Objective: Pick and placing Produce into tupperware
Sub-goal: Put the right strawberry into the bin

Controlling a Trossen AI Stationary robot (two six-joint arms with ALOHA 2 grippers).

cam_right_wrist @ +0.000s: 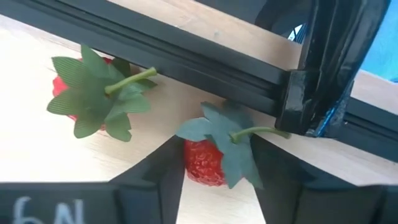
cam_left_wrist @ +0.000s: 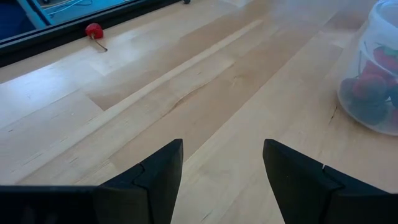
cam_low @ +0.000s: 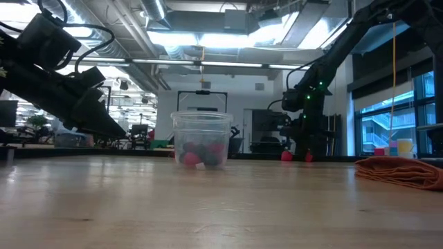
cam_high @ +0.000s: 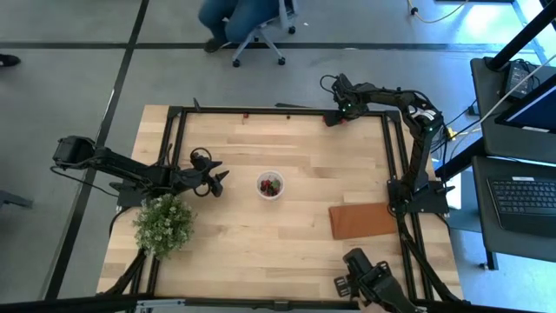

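Observation:
The tupperware (cam_high: 270,184), a small clear round cup, stands mid-table with red and dark produce (cam_low: 201,155) inside. My right gripper (cam_high: 334,116) points down at the table's far right corner, closed around a red strawberry (cam_right_wrist: 202,163) with a green leafy cap. A second strawberry (cam_right_wrist: 87,93) lies beside it by the black frame rail (cam_right_wrist: 186,53). Another red berry (cam_left_wrist: 93,30) rests at the far edge. My left gripper (cam_high: 221,180) waits open, left of the cup, with nothing between its fingers (cam_left_wrist: 158,174). My right gripper pinches the strawberry between its two fingers, one finger on the red side (cam_right_wrist: 186,165) and the other against the leafy cap (cam_right_wrist: 249,168). The fingers come from above, pointing down. The berry still lies on the table next to the frame rail, its stem toward the rail.
A reddish-brown mat (cam_high: 365,220) lies at the right. A leafy bush with white flowers (cam_high: 163,224) stands at the near left. Black frame rails (cam_high: 278,110) border the table. A dark device (cam_high: 369,278) sits at the near edge. A person sits on a chair (cam_high: 256,35) beyond the table.

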